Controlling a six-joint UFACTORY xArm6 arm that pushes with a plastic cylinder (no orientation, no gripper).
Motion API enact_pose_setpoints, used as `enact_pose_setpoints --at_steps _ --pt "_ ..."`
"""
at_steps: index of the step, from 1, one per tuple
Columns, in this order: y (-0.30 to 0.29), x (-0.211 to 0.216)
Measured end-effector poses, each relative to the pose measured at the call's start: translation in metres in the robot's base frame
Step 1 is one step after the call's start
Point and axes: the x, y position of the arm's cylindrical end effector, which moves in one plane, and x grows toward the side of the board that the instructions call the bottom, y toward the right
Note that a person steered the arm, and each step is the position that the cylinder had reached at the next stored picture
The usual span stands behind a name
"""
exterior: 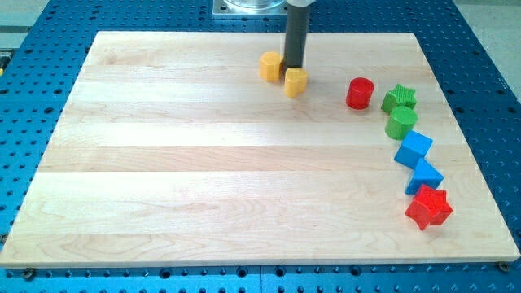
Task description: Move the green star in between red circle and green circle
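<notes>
The green star (400, 97) lies at the view's right, just above the green circle (400, 122) and touching it. The red circle (359, 93) stands a little to the left of the star, apart from it. My tip (293, 68) is the lower end of the dark rod near the view's top centre. It sits between two yellow blocks, one to its left (271, 66) and one just below it (295, 82). The tip is well to the left of the red circle and the green star.
Below the green circle a blue cube (413, 149), a second blue block (425, 176) and a red star (428, 207) run down the view's right side. The wooden board (203, 179) lies on a blue perforated table.
</notes>
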Motion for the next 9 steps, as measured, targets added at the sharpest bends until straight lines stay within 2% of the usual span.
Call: enact_pose_setpoints --at_steps 1,3,4,6,7,8,9 --pt "-0.047 -0.002" --pt "-0.064 -0.003" --pt "0.013 -0.008" --pt "0.216 -0.001" --pt "0.253 0.026" --pt "0.249 0.050" --pt "0.216 0.066"
